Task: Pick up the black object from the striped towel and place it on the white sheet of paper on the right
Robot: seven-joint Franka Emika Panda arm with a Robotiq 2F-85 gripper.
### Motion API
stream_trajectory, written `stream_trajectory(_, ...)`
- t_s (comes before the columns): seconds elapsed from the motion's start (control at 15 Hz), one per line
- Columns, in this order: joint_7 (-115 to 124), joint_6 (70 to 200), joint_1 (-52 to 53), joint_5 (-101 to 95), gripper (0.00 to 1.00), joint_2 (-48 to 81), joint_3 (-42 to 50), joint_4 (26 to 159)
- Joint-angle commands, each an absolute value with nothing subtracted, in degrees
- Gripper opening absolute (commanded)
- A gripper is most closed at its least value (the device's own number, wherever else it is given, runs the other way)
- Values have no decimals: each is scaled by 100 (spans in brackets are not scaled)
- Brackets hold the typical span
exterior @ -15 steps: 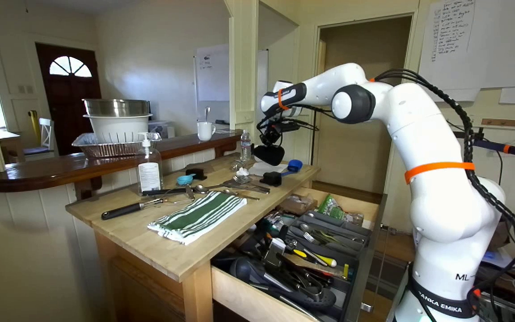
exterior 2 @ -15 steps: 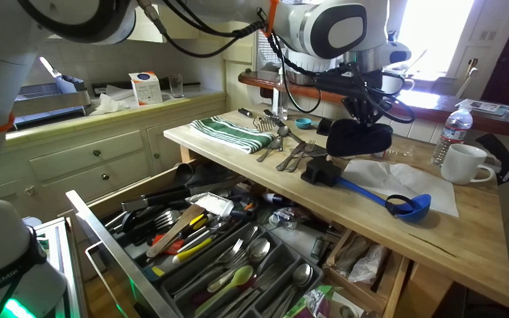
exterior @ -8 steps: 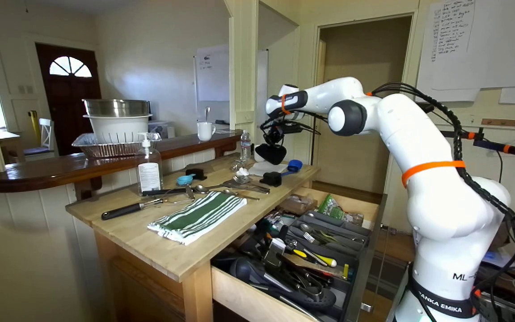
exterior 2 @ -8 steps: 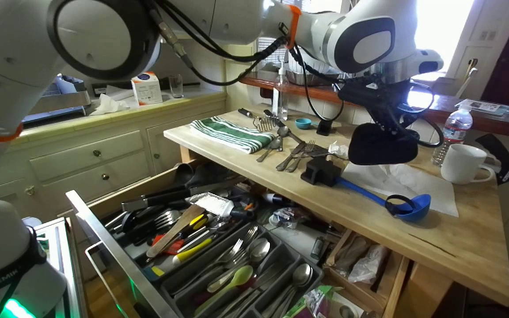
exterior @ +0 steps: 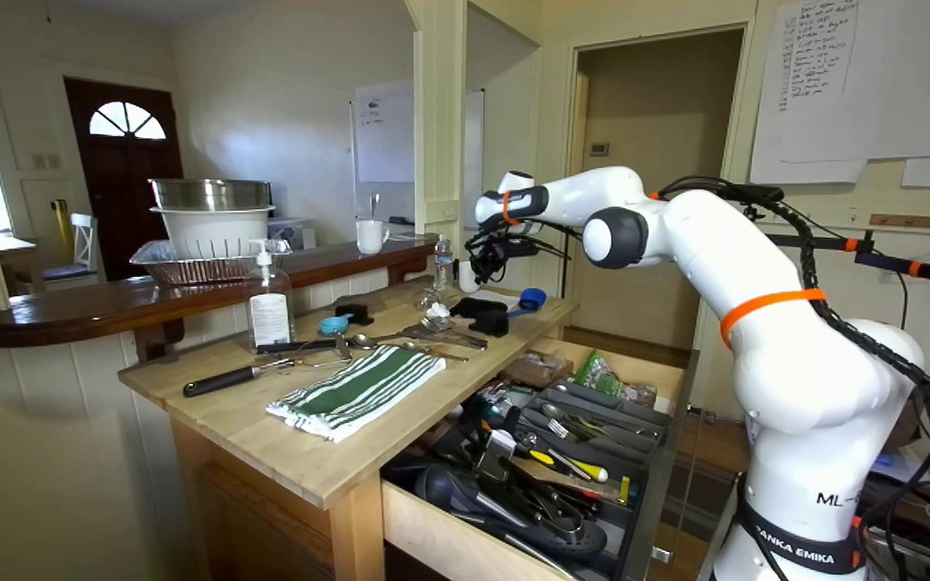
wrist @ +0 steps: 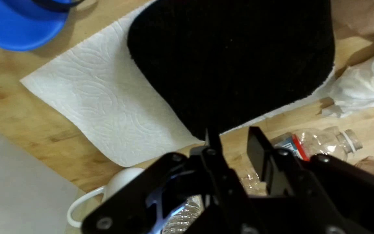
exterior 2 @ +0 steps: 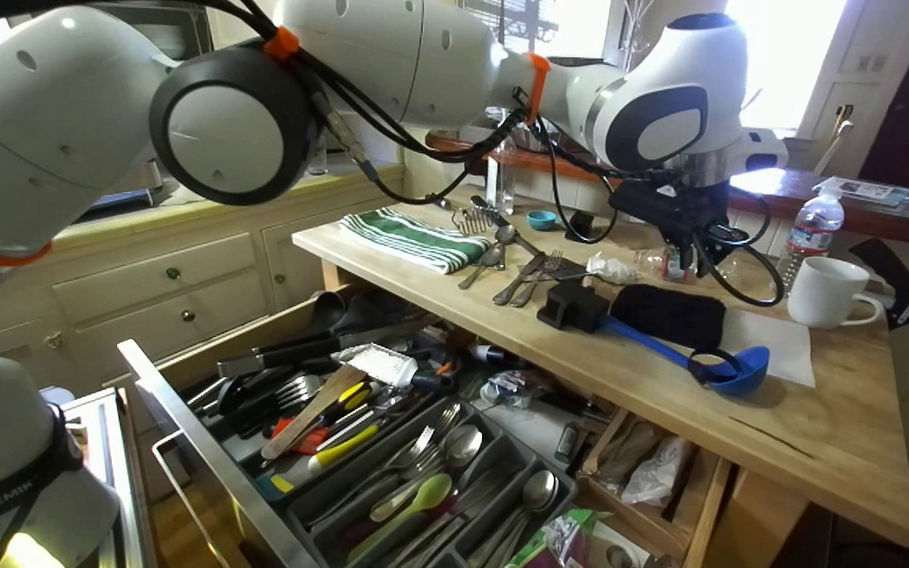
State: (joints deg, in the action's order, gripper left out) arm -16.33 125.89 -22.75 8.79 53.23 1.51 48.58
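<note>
Placement looks done: your black fabric pad point(wrist: 232, 55) lies flat on the white paper towel point(wrist: 115, 100). Your end effector point(wrist: 230, 136) stands parted, holding nothing; only backing away seems left.

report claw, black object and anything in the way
Claw open, empty. Black object lying on the white sheet of paper. Blue ladle close beside the paper, apparently not in the way.

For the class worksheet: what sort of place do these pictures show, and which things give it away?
Most likely a kitchen, probably in a home. An open drawer is crammed with cutlery and cooking utensils, a striped towel lies on the wooden worktop, and cream-coloured cabinets stand nearby.
</note>
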Motion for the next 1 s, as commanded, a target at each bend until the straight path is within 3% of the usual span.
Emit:
stream_trajectory(0.0,-1585,12060,-2144,767,59,5336,176,4399)
stream_trajectory(0.33,-1872,10214,-1884,749,97,4714,-67,4380)
stream_trajectory(0.4,-1927,9814,-1813,714,100,4557,-95,4430)
stream_trajectory(0.93,-2489,8038,-1266,63,100,3918,-20,4620)
